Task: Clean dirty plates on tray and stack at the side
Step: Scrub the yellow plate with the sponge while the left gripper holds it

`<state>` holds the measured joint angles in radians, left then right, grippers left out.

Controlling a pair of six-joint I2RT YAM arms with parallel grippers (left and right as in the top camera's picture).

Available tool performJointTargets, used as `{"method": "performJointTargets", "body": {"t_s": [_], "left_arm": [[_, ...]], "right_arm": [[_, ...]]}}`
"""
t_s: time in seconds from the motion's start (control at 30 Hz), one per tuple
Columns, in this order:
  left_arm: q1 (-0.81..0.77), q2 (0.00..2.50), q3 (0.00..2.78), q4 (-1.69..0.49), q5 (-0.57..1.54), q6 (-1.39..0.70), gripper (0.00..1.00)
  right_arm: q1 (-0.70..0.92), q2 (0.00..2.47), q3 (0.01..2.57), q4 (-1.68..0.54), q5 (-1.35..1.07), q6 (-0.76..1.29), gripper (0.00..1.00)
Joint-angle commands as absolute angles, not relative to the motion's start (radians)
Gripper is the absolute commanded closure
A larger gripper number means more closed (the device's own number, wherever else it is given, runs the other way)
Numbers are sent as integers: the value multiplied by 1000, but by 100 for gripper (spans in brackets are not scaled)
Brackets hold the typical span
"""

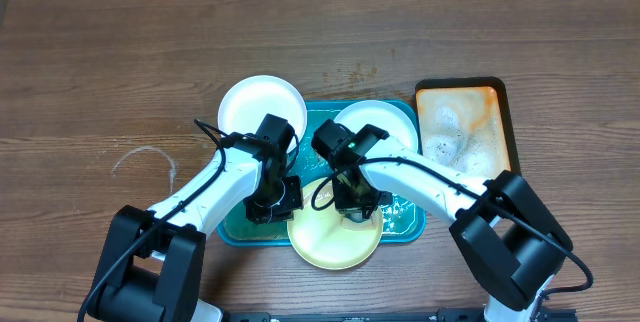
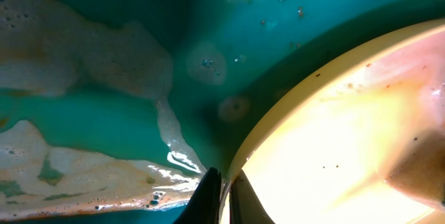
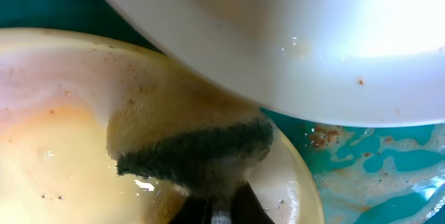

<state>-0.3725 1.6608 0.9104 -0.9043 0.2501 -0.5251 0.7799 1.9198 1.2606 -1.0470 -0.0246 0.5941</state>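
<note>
Roughly mid-worktop (image 1: 100,62), nearer the front edge, sits the teal tray (image 1: 405,220) with foamy water in it. The yellow-green plate (image 1: 335,240) lies tilted over the tray's front rim. The left pincer (image 2: 224,181) is pinched on that plate's rim, one finger on each side. The right pincer (image 3: 221,206) is clamped on a sponge (image 3: 195,151), whose soft tan side presses on the plate's inner surface, which shows small brown specks. One white plate (image 1: 258,105) overhangs the tray's far corner toward the left edge. A second white plate (image 1: 372,120) rests in the tray's far right part. Just beside the tray, toward the right edge, stands an orange-brown tray (image 1: 505,112) holding foam.
</note>
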Motion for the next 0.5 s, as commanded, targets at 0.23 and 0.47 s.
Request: {"method": "performJointTargets", "body": {"t_s": [0.23,0.47], "left_arm": [[-334,1666,902,-930,97,-573,96],[-332,1666,908,-939,97,-572,96]], "right_arm": [[802,1825,1231,-1076,282,606,96],[799,1696,1233,-1048,306,607,96]]}}
